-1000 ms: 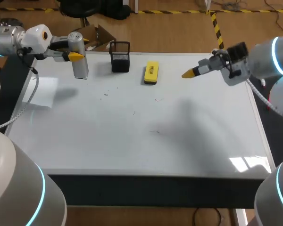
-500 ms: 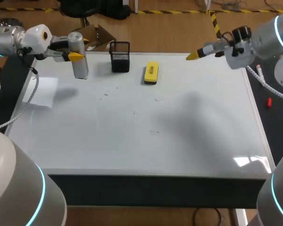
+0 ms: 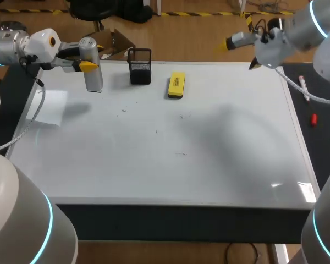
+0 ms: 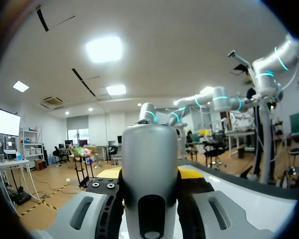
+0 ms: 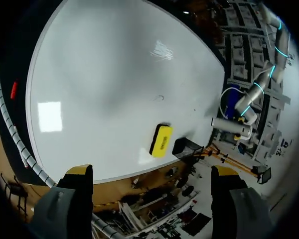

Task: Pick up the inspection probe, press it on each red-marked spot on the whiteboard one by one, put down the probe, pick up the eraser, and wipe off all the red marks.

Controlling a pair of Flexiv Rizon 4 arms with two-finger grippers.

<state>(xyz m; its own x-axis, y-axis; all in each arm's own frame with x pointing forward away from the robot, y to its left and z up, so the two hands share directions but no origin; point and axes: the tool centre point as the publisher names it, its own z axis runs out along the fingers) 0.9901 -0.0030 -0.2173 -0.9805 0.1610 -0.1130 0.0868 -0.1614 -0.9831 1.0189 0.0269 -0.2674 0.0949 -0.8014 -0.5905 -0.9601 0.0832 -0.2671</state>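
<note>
The inspection probe [image 3: 92, 70], a grey cylinder, stands upright over the far left of the whiteboard [image 3: 154, 176], and my left gripper [image 3: 83, 59] is shut on its upper part. From the left wrist it fills the space between the left gripper's [image 4: 149, 175] fingers as the probe [image 4: 148, 164]. The yellow eraser [image 3: 176, 85] lies flat near the board's far edge. A few small faint marks [image 3: 183, 116] dot the middle of the board. My right gripper [image 3: 241, 54] hangs open and empty above the far right corner. From that wrist, the right gripper [image 5: 152, 172] looks down on the eraser [image 5: 161, 140].
A black mesh holder [image 3: 140, 66] stands between the probe and the eraser, also seen as the holder [image 5: 185, 147] from the right wrist. A pen [image 3: 303, 88] and a small red item [image 3: 313, 118] lie on the dark strip right of the board.
My right arm has lifted and swung back toward the far right corner, away from the eraser, with its gripper still open. The left arm and the probe have stayed put.
</note>
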